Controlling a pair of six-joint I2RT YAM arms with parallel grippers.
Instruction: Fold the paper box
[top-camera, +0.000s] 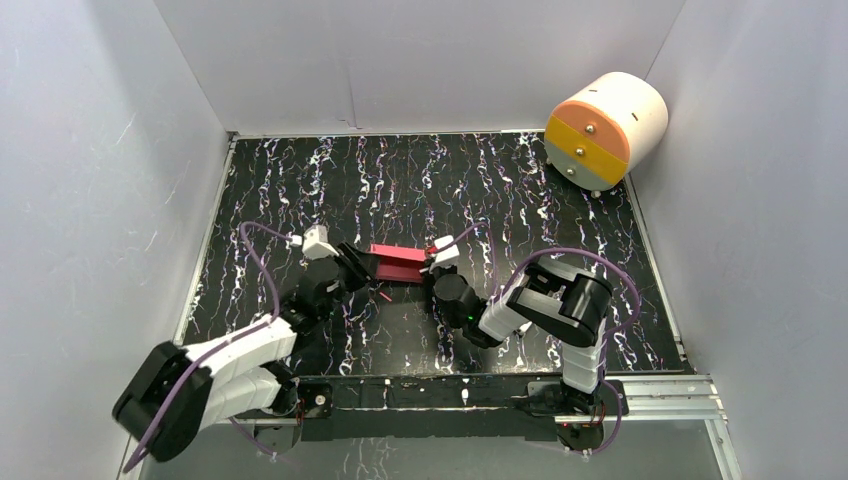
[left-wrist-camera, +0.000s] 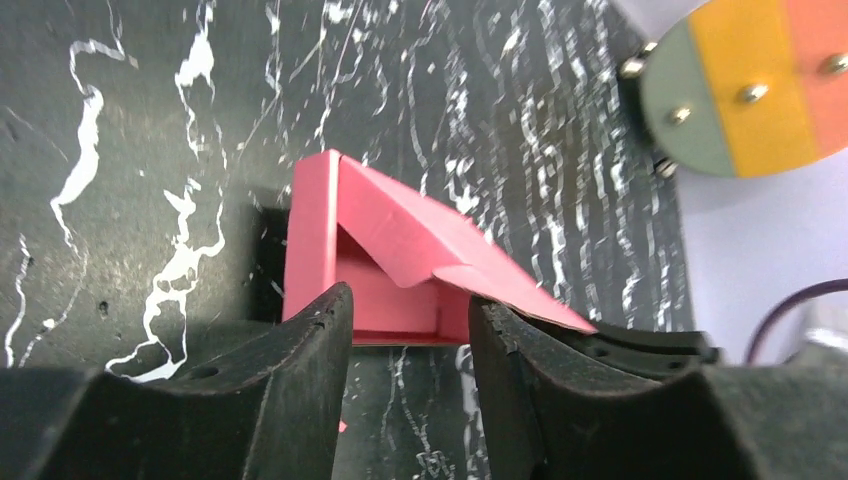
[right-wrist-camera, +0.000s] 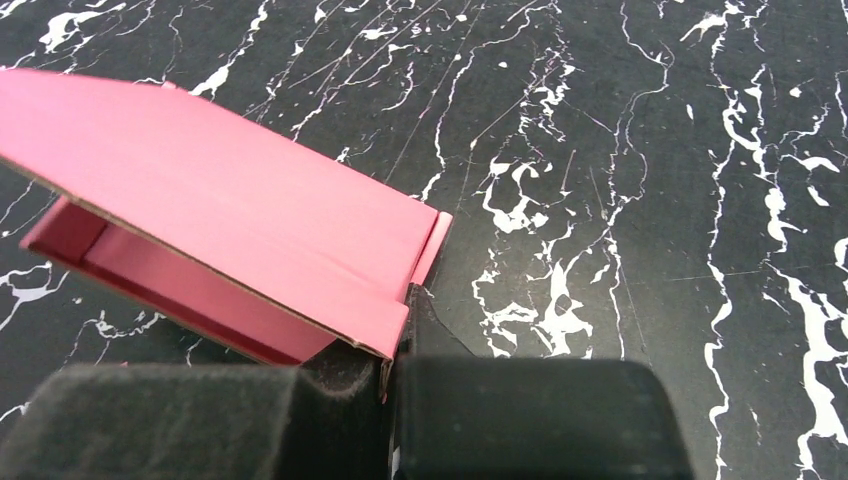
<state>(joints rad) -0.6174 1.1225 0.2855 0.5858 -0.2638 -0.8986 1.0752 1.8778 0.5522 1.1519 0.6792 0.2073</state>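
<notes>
On the table (top-camera: 300, 180), the half-formed paper box (top-camera: 397, 264) lies mid-surface between the arms. Use the right gripper (right-wrist-camera: 392, 352), clamped on the lid panel's corner, as the anchor, and advance the left gripper (left-wrist-camera: 408, 305), fingers apart at the box's open end, squarely so the loose inner flap folds flat rather than crumpling. The right fingertips are masked by their own housing, and the overhead view does not resolve the box's creases.

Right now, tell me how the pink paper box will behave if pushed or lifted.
Probably floppy: the paper box is thin card, and one flap sags inward. Likely light: the right claw holds it tilted up by one pinched edge. Pushed, it would probably slide or deform rather than tip.
</notes>
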